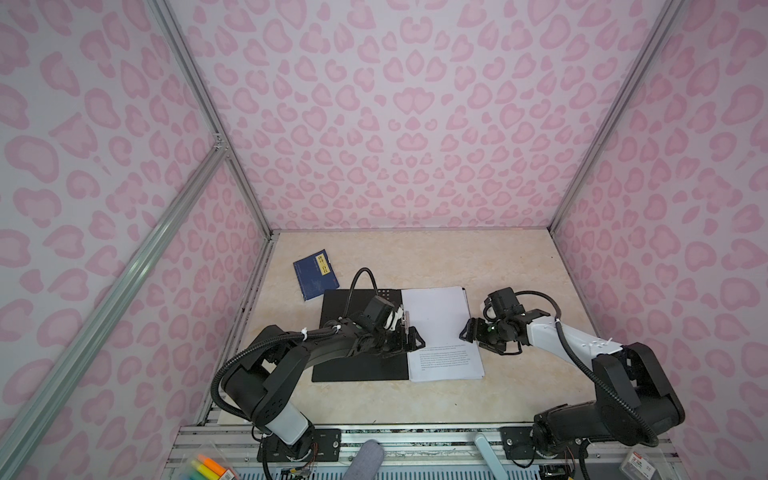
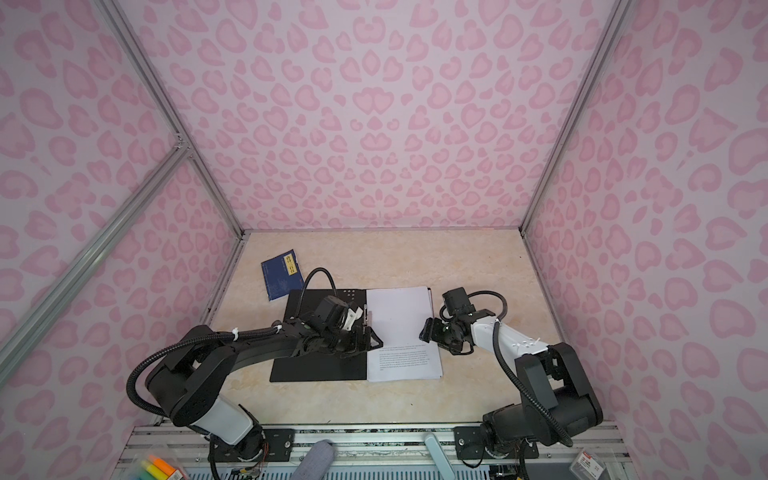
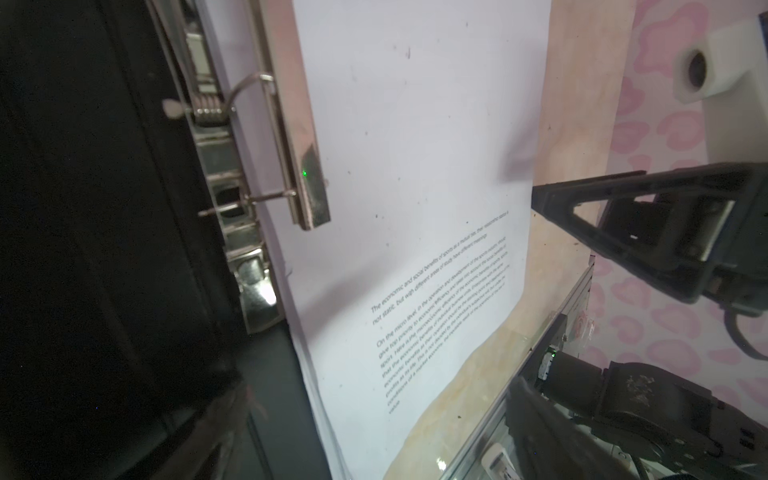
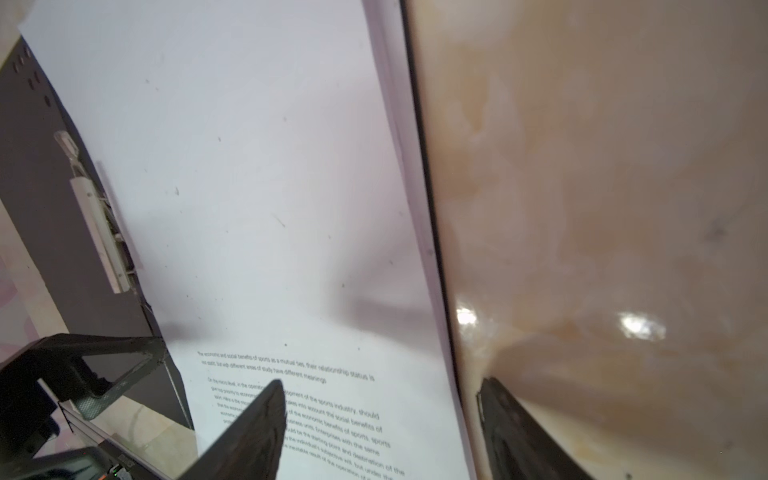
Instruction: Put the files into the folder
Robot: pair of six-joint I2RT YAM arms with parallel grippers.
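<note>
— Where were the files when you looked?

— Your files point(image 1: 440, 328) lay as a stack on the right half of the folder point(image 1: 353, 365). The folder was spread open, black inside up, on the table point(image 1: 498, 266). Printed text showed on the lower part of the top sheet. In both top views the sheets' right edges fanned a little past one another.

— And the clip?

— The metal clip point(image 3: 299, 137) sat along the folder's spine, at the left edge of the sheets. In the left wrist view its bar stood over the paper's margin. I could not tell whether it pressed on the sheet.

— What were your grippers doing?

— Your left gripper point(image 1: 411, 338) was at the spine just beside the clip, jaws spread wide and holding nothing. Your right gripper point(image 4: 382, 384) was at the stack's right edge, jaws apart and empty. One finger point(image 4: 257, 424) was over the printed text and the other over the bare table, with the folder's edge between them.

— Anything else out there?

— A small blue booklet point(image 1: 316, 274) with a yellow label lay just beside the folder's far left corner.
</note>
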